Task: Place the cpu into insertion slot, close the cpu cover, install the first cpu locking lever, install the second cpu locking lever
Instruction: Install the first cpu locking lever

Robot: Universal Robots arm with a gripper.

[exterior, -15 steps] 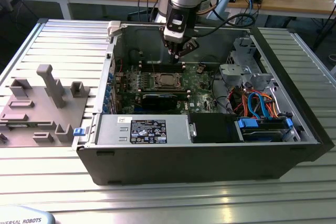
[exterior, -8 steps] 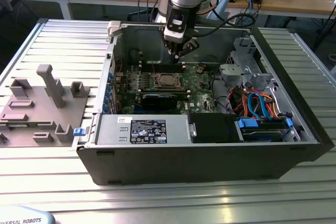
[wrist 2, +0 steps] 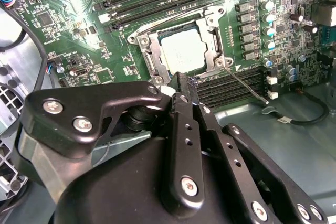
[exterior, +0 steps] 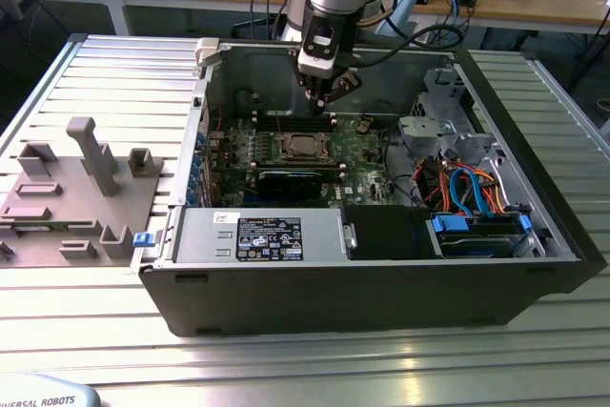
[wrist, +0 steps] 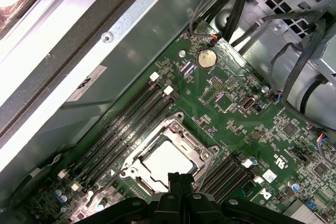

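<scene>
The gripper hangs just above the insertion slot, inside the open computer case that stands on the ribbed metal tabletop. In both wrist views its two black fingers are pressed together with only a thin seam between them, and I see nothing between them. Their tips are over the near edge of the slot, close to it. Whether they touch the metal there, I cannot tell.

The cpu lies flat in the insertion slot, with its dull silver top facing up. The cpu cover lies down around the chip like a frame, so I judge that the first two parts of the task are done. One thin locking lever sticks out obliquely from a corner of the slot, away from the cover, and it looks not hooked (its far end is over the grey floor of the case). A second thin rod runs along the opposite side of the slot. If it is latched or not, I cannot tell.

About handling, I think the lever is a stiff and springy steel wire, light but slippery. It resists more as it comes near its hook. The best place to press or take it is the bent end far from the slot, where it gives the most leverage. The cover is thin but rigid. The green motherboard around the slot carries many small fragile parts, so a slipping finger could damage them.
</scene>
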